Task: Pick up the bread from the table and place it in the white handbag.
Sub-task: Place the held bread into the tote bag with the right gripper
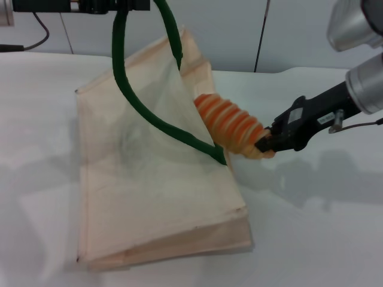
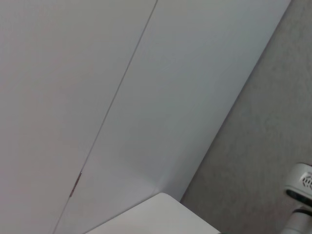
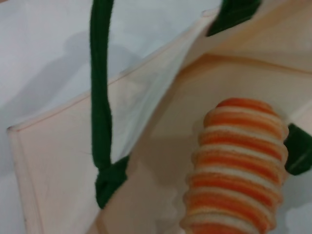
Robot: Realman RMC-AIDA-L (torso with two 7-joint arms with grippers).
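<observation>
The white handbag [image 1: 155, 197] lies on the table [image 1: 311, 233] with its upper side pulled up, so its mouth gapes toward the right. One dark green handle [image 1: 140, 107] runs up to my left gripper [image 1: 128, 5] at the top edge of the head view, which is shut on it. My right gripper [image 1: 264, 146] is shut on one end of the bread [image 1: 233, 125]. The orange, cream-striped loaf points into the bag's mouth, its far end just past the rim. In the right wrist view the bread [image 3: 239, 165] hangs before the open handbag [image 3: 53, 146].
A black cable [image 1: 37, 33] runs along the back left by the wall. My right arm's silver links [image 1: 359, 54] reach in from the upper right. White tabletop surrounds the bag on all sides. The left wrist view shows wall panels, a pale corner and a white-and-silver robot part at the lower right.
</observation>
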